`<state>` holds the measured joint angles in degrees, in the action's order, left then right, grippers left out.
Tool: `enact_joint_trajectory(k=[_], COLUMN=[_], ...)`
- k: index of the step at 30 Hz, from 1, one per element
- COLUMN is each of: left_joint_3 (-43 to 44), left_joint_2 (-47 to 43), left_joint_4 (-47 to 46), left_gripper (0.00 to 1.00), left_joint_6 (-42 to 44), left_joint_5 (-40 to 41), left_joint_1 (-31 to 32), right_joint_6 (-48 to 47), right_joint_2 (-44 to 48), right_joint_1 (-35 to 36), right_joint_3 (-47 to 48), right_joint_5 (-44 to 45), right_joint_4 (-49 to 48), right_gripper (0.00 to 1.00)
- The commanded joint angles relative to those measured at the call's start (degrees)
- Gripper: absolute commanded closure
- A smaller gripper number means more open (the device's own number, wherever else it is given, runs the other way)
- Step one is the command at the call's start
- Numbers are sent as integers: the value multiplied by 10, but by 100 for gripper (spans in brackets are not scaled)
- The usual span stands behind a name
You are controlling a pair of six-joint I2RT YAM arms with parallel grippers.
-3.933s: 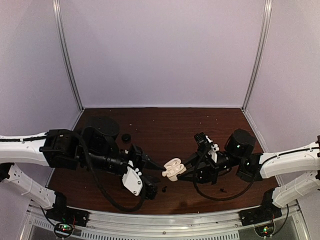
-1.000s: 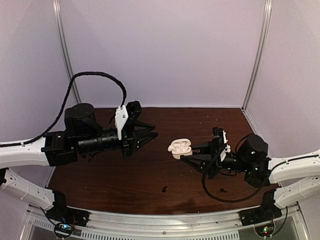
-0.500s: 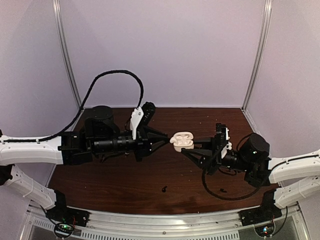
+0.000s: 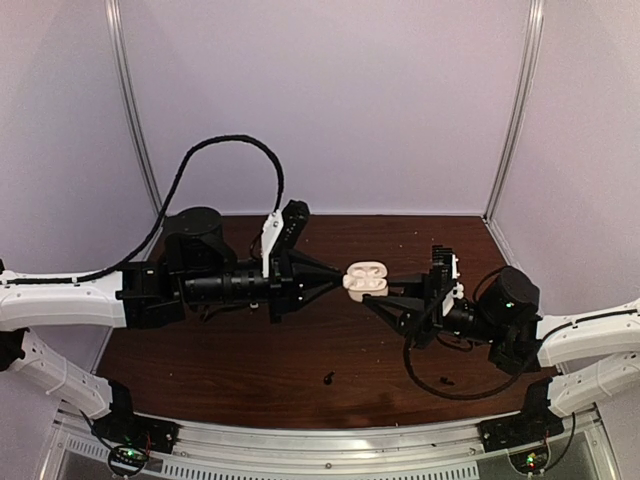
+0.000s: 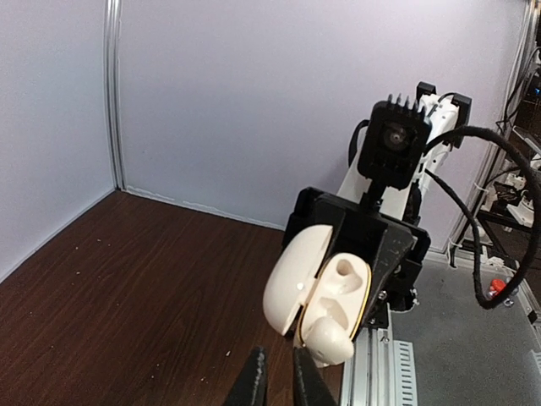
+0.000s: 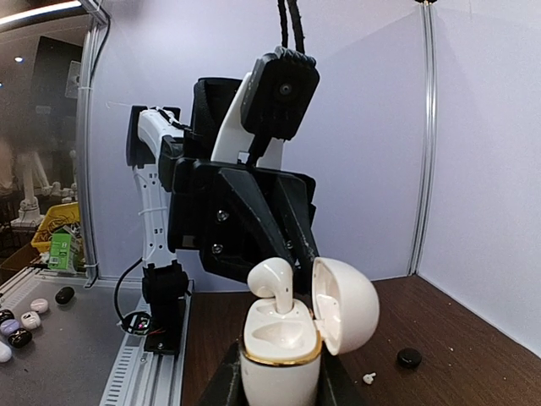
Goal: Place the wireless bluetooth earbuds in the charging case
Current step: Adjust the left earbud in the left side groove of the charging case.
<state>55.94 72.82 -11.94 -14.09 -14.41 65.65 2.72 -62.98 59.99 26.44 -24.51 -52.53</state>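
My right gripper (image 4: 378, 291) is shut on the body of an open cream-white charging case (image 4: 365, 279) and holds it upright above the table (image 4: 250, 350). In the right wrist view the case (image 6: 279, 355) has its lid (image 6: 347, 304) swung right. One glossy white earbud (image 6: 275, 281) stands with its stem in the far slot; the near slot is empty. My left gripper (image 4: 338, 281) points at the case from the left. In the left wrist view its jaws (image 5: 279, 372) are nearly together with nothing between them, just beside the earbud (image 5: 328, 338).
Two tiny black buds lie on the table near the front (image 4: 329, 378) and front right (image 4: 446, 381). A small white bit (image 6: 368, 378) and a black round thing (image 6: 409, 357) lie on the table to the left of the case. The left arm's cable (image 4: 230, 145) arcs high.
Both grippers rose from the table front. The right gripper lifted the open case; the left gripper turned, and its tips are again beside the case. The white earbud now stands in the case.
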Motion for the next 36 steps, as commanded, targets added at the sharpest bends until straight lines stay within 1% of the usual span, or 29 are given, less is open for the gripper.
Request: enact_joint_trajectory(k=[1,17,23,30,32,36], left_joint_3=[20,40,44,25,21,11], left_joint_2=[1,19,24,-7,-18,-25], left_joint_4=[-33,-14,-8,-11,-3,27], left_gripper=[87,88,88,83,81,78], left_joint_6=[11,24,26,29,29,9], left_joint_5=[-35,-47,-38,-18,-9,15], left_joint_1=[-2,5,7,5,-2,-45], right_joint_6=[-4,-6,-4,-4,-4,0], right_joint_2=[-2,-9,-8,1,2,6], right_joint_1=[-2,-2,-2,-3,-2,-3], right_joint_3=[8,8,4,-11,-14,-18], right_joint_5=[21,48,39,15,15,32], right_joint_4=[-16,-5,-17,-34,-33,-20], right_gripper=[100,100,100,100,100,100])
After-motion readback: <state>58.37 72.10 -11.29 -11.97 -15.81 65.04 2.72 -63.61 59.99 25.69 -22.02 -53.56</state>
